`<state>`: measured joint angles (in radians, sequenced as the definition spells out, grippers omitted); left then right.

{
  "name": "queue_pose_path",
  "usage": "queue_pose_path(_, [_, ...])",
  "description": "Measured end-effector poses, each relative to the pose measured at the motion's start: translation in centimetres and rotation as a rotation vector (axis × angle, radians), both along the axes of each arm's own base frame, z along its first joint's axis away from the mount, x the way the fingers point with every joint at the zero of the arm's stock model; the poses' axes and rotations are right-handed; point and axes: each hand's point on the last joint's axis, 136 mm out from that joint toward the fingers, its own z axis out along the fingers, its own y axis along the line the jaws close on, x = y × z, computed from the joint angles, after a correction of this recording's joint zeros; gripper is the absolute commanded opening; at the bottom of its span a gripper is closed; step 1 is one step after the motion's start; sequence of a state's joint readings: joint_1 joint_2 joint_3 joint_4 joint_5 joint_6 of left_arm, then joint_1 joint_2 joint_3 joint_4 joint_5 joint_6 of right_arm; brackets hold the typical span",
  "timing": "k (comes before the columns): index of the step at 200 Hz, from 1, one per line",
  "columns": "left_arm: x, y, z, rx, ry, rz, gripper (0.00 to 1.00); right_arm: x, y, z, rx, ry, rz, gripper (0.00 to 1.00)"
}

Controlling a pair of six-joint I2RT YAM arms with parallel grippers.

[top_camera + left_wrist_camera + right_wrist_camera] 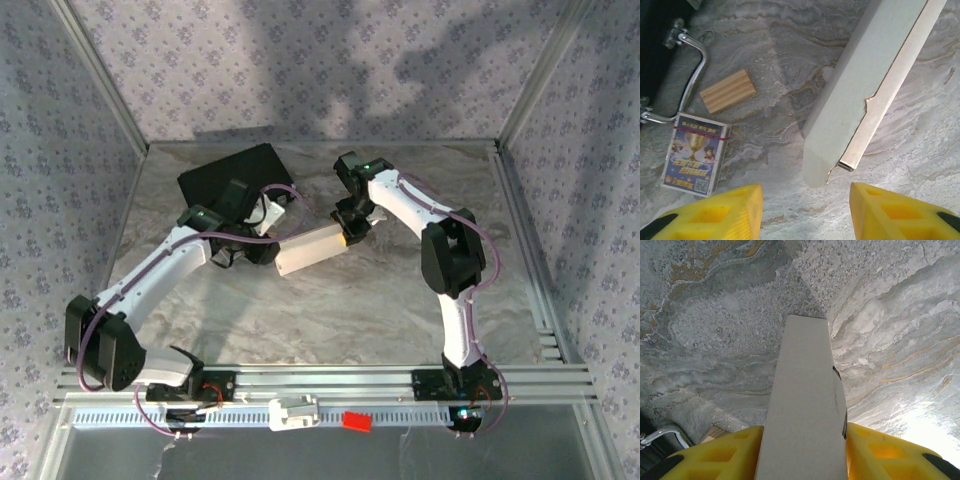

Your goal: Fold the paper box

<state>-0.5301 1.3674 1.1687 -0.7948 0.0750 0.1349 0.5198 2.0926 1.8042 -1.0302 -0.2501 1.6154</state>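
Note:
The paper box [310,248] is a long white cardboard sleeve, held off the marble table near its middle. My right gripper [350,232] is shut on its right end. In the right wrist view the box [805,405] runs straight out between the yellow fingers [725,450] of the right gripper [805,445], which press on both its sides. My left gripper [262,248] sits just off the box's left end. In the left wrist view the left gripper [806,202] is open with bare table between its fingers. The box's open end and rounded flap [860,95] hang just ahead of it, apart from both fingers.
The black case [235,175] lies at the back left, its metal handle [692,70] by my left gripper. A small printed card pack [694,154] and a ribbed wooden block [728,91] lie on the table beside it. Patterned walls with metal posts enclose the table.

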Motion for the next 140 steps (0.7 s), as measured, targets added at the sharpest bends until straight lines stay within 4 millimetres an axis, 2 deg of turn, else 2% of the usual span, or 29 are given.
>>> queue_pose_path(37, [0.2,-0.2,-0.4,0.011,0.012,-0.014,0.47,0.0,0.0,0.0,-0.001,0.002,0.000,0.43])
queue_pose_path(70, [0.4,-0.3,-1.0,0.026,0.024,-0.029,0.35,0.0,0.0,0.0,-0.003,0.005,0.000,0.43])
queue_pose_path(140, [0.5,-0.5,-1.2,0.042,0.041,-0.051,0.19,0.0,0.0,0.1,-0.005,0.008,-0.001,0.41])
